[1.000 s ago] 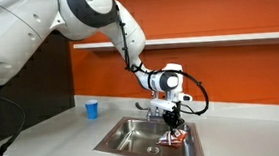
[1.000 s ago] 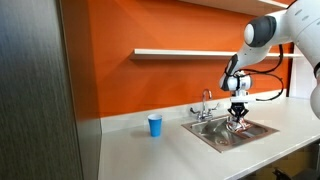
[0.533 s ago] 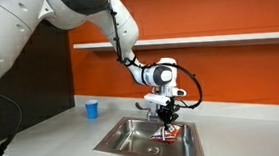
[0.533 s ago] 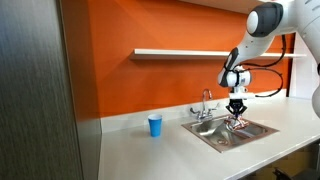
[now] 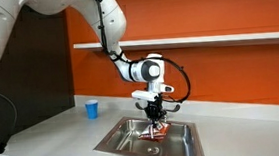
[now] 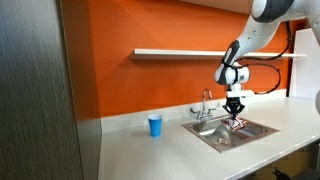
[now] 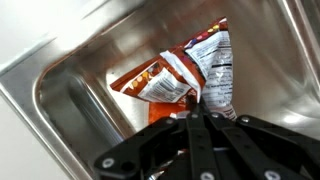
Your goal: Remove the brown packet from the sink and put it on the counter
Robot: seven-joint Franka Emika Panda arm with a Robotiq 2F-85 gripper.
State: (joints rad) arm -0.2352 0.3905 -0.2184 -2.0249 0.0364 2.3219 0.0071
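My gripper (image 5: pixel 158 117) is shut on the brown packet (image 5: pixel 161 127) and holds it hanging above the sink (image 5: pixel 135 142). In the wrist view the crinkled reddish-brown packet (image 7: pixel 178 70) with whitish patches hangs from the closed fingertips (image 7: pixel 195 103), with the steel basin (image 7: pixel 75 95) behind it. In an exterior view the gripper (image 6: pixel 235 112) holds the packet (image 6: pixel 237 122) over the sink (image 6: pixel 222 135), by the chrome tap (image 6: pixel 207 103). The light counter (image 5: pixel 45 146) surrounds the sink in both exterior views.
A small blue cup (image 5: pixel 92 109) stands on the counter beside the sink; it also shows in an exterior view (image 6: pixel 154 125). A narrow wall shelf (image 5: pixel 227 37) runs above on the orange wall. A dark panel (image 6: pixel 35 90) fills one side.
The gripper has lifted the packet up out of the basin and moved it across the sink; the arm has swung with it.
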